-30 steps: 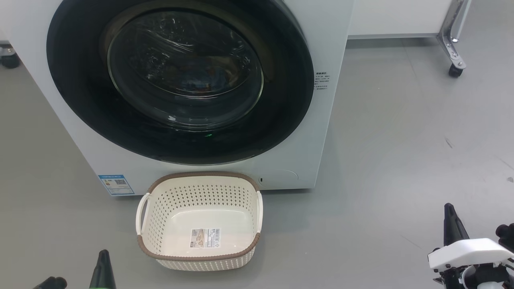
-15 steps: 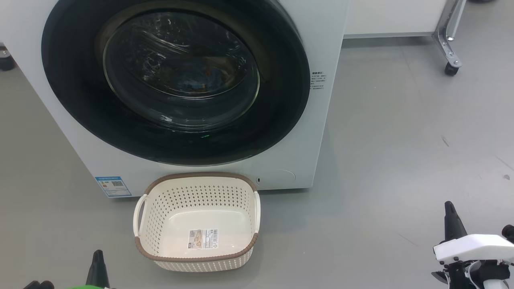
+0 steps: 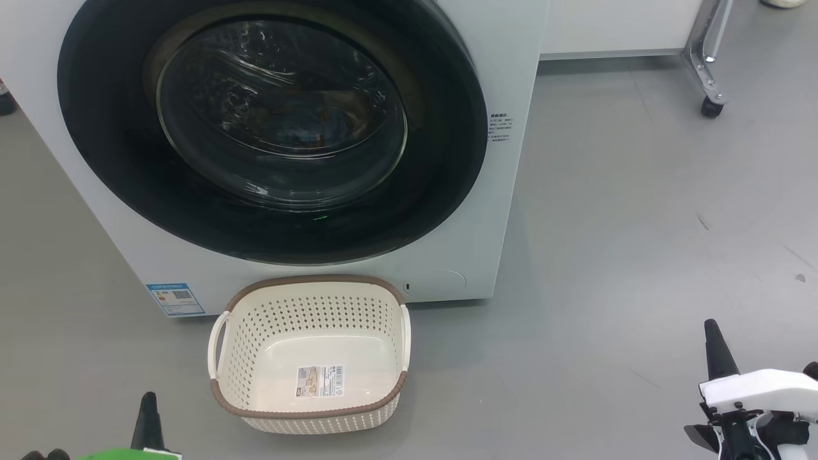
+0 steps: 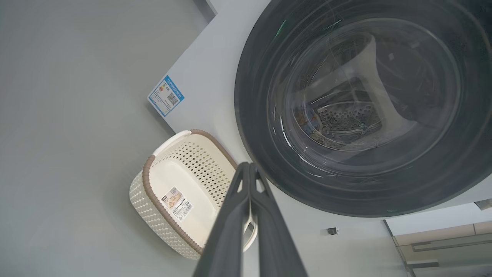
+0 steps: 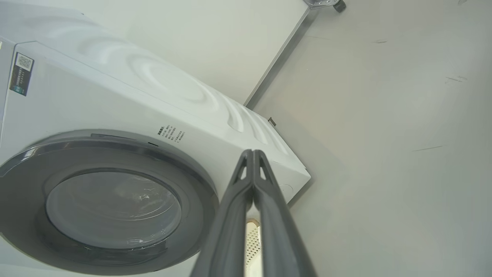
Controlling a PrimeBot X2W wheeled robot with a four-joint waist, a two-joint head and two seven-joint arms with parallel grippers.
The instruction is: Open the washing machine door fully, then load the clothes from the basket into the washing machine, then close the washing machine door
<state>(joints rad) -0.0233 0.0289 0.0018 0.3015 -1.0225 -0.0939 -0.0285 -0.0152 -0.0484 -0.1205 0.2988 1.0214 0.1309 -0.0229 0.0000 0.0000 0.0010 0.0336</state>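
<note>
Black and shiny, the washing machine door (image 3: 441,185) is seen shut flat against the white washing machine (image 3: 511,64). Bits of blue and orange cloth, likely the clothes (image 3: 305,132), are made out dimly through the glass (image 3: 255,83), down in the drum (image 4: 346,115). The basket (image 3: 319,423) is set on the floor (image 3: 607,255) just in front of the machine, below the door. Nothing is left in it but a sticker (image 3: 319,381).

The left gripper (image 4: 249,166) is held low near the basket, its jaws pressed together on nothing. The right gripper (image 5: 252,152) is held low, well off to the side, its jaws pressed together too, on nothing.

The job looks almost done. Trouble could still be met. If the door is not clicked fully into its catch, it may swing open by itself. If the robot is rolled forward carelessly, the basket could be bumped and pushed.
</note>
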